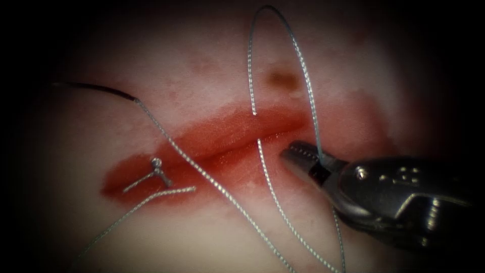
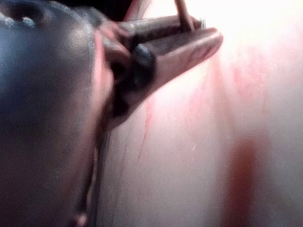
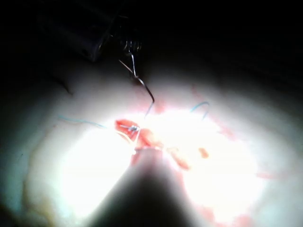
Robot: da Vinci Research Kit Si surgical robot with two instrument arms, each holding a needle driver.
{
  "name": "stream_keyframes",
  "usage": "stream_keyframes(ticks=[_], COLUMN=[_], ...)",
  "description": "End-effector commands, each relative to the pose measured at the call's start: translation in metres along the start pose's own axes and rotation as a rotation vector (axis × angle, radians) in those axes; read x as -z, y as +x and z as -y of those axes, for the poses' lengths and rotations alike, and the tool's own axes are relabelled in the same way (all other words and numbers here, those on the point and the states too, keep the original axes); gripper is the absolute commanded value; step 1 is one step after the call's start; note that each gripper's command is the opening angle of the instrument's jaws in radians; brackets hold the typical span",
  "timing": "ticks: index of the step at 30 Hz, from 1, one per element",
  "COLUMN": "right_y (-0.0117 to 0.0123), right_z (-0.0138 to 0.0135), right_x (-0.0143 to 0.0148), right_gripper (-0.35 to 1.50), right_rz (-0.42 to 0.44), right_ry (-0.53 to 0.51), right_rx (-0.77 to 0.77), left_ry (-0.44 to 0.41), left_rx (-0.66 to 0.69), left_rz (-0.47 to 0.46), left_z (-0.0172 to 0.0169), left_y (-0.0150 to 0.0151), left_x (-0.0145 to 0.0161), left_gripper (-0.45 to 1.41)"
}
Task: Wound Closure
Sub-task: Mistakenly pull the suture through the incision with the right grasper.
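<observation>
The thin grey braided thread [image 1: 309, 101] is held by the right gripper [image 1: 294, 154], which is closed on it just right of the wet red cut [image 1: 227, 144] in the pale soft tissue [image 1: 202, 76]. From there a tall loop is carried up and back down into the cut. The left gripper [image 2: 208, 34] is closed on what is judged to be the dark curved needle [image 2: 182, 12], out of the tissue; where along its curve cannot be told. A small knot [image 1: 156, 163] is seen at the cut's left end. The thread is judged light, limp and slippery. The needle is judged stiff and best taken at mid-body.
</observation>
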Motion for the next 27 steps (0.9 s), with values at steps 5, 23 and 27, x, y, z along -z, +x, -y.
stream_keyframes(ticks=[5,23,27], right_y=[0.0015,0.0038,0.0046], right_z=[0.0001,-0.0045,-0.0052], right_x=[0.0003,0.0078,0.0097], right_gripper=[0.74,1.3,1.3], right_rz=[-0.083,-0.063,-0.06], right_ry=[0.0,-0.043,-0.049], right_rx=[-0.021,-0.006,-0.003], left_ry=[0.003,0.003,0.003], left_rx=[-0.004,-0.005,-0.005], left_rz=[0.003,0.002,0.002], left_z=[0.0011,0.001,0.001], left_y=[-0.0005,-0.0005,-0.0005], left_x=[0.0006,0.0006,0.0006], left_gripper=[-0.45,-0.45,-0.45])
